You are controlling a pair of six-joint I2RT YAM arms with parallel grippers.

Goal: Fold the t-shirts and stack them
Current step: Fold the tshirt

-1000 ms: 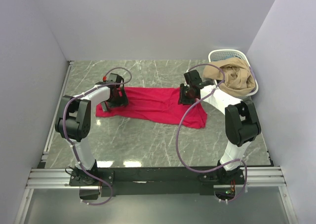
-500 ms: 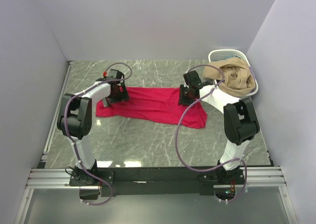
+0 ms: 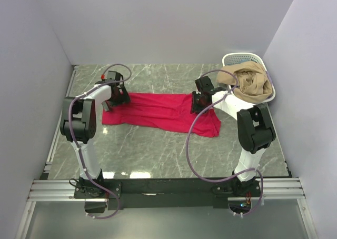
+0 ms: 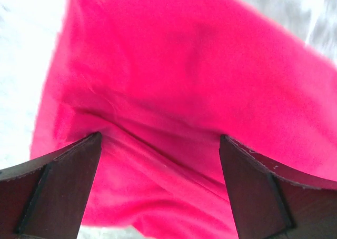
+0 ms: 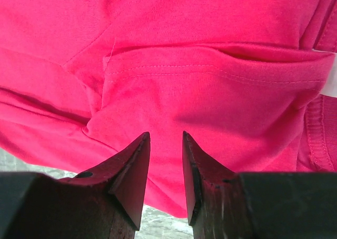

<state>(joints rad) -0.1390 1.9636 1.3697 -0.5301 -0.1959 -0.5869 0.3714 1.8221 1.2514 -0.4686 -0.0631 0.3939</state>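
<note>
Top external view: left hand shifted outward over the red t-shirt's left end.

The red t-shirt (image 3: 160, 111) is spread sideways and roughly flat across the middle of the marble-patterned worktop (image 3: 158, 155), and no shift in it can be made out over the last second. The left hand (image 3: 117, 93) has been moved a little farther away and leftward; it is held spread wide above the shirt's left end, nothing between its fingers. The right hand (image 3: 198, 101) has been kept at the shirt's right end, its fingers set narrowly apart with no fold seen caught. A fresh grasp at the left edge is judged likely, and folding is already under way. A white basket (image 3: 239, 57) heaped with tan cloth (image 3: 250, 83) is placed in the far right corner, and the worktop is enclosed by plain pale walls (image 3: 158, 23).
</note>
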